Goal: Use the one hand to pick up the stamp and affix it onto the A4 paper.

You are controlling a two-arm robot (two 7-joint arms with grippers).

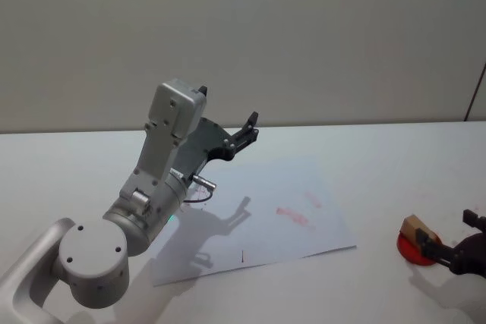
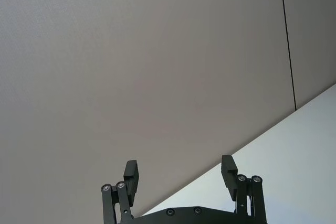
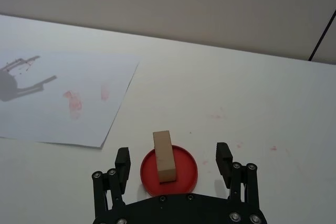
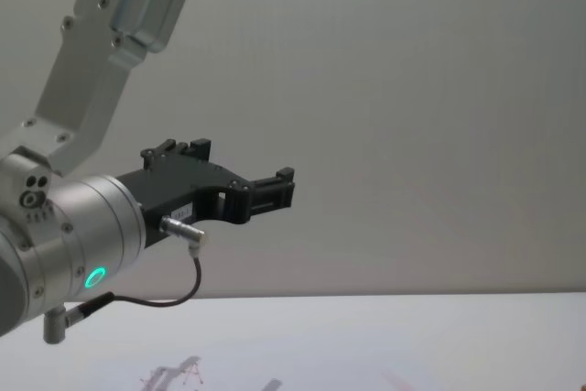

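I read no text anywhere; the reddish-pink marks on the flat white A4 paper are illegible smears.

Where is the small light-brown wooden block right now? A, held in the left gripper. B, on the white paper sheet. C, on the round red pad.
C: the small light-brown wooden block stands on the round red pad, off the white paper sheet, the right gripper open at it; the left gripper is raised, empty.
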